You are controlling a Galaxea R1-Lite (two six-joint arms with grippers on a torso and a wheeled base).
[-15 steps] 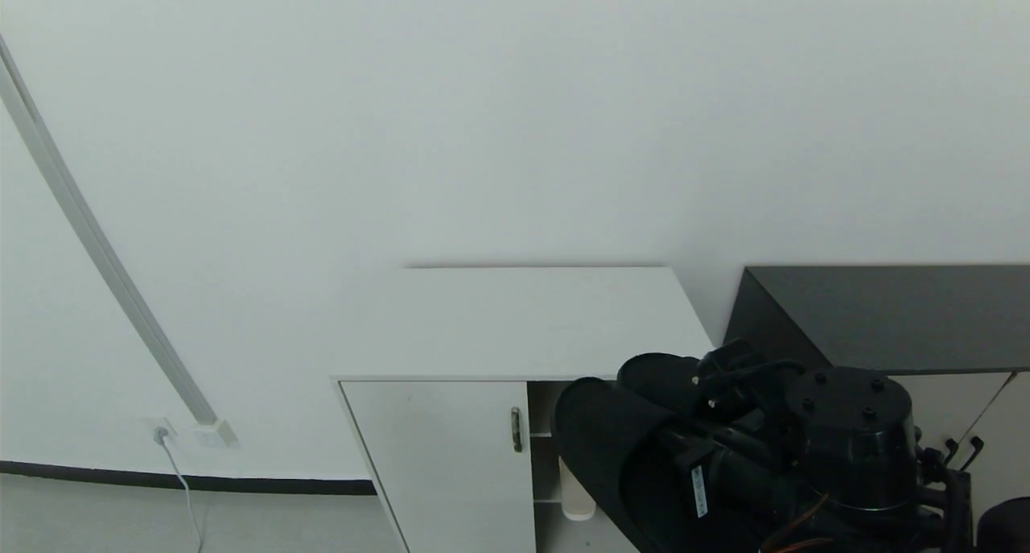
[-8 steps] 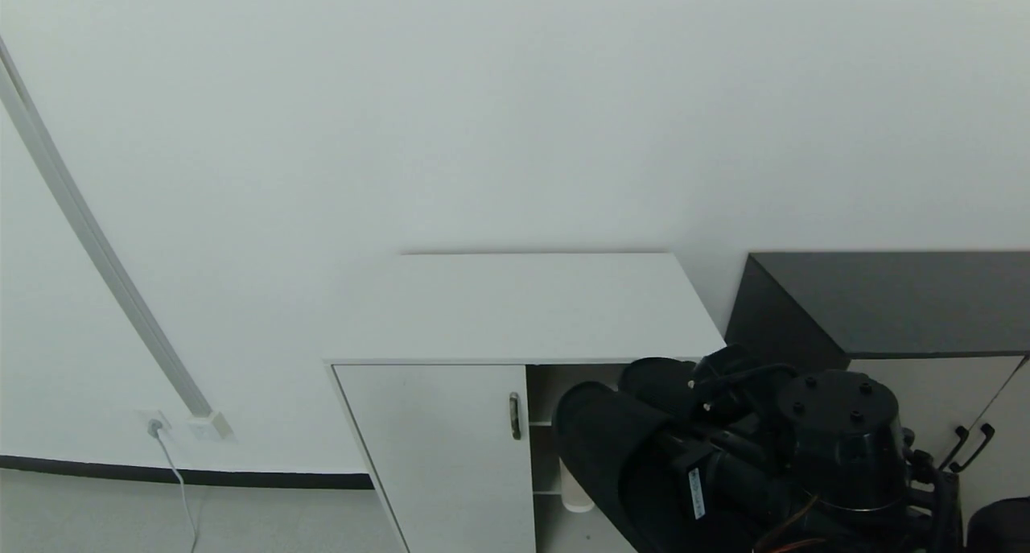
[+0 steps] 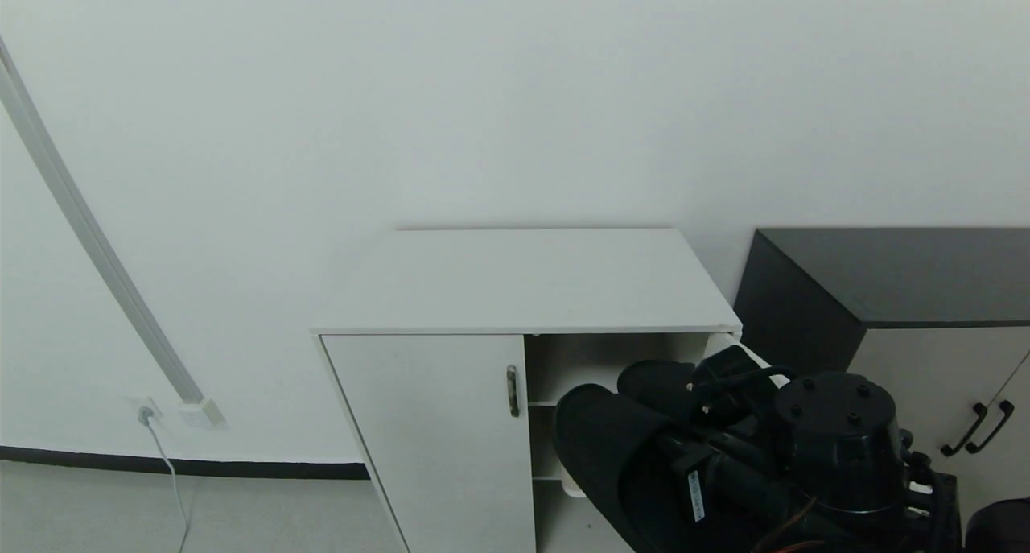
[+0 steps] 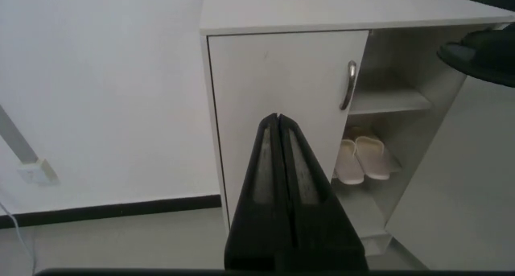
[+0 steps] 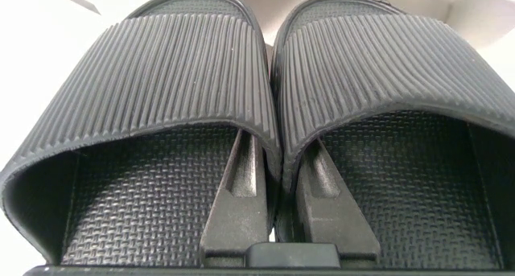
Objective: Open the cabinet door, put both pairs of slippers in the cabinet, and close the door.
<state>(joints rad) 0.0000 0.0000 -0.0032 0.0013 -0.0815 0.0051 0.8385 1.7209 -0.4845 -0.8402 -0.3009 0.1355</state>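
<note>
I see the white cabinet (image 3: 523,279) standing against the wall, a little toward 6 o'clock from the middle of my head view. Its left door (image 3: 434,432) is closed and has a small metal handle (image 3: 512,390) at its inner edge. The right half is open, so the shelves inside are visible.

A pair of pale slippers (image 4: 366,157) already lies inside, side by side on the shelf under the top shelf (image 4: 386,99), with the toes pointing out toward the opening.

The pair of black slippers (image 3: 611,440) is in the air at about 5 o'clock in my head view, just in front of the open half of the cabinet and not yet inside. The right gripper (image 5: 278,203) holds them. One finger (image 5: 237,195) goes into each slipper, and the two inner side walls are pinched between the fingers, so the claw is clamped on the pair. The ribbed straps are next to each other and touching.

The left gripper (image 4: 278,127) is in front of the closed door with its two fingers pressed together and nothing between them.

At 3 o'clock from the white cabinet stands a dark cabinet (image 3: 885,271), near it but apart. At 9 o'clock, low on the wall, is a socket (image 3: 145,414) with a cable hanging down.
</note>
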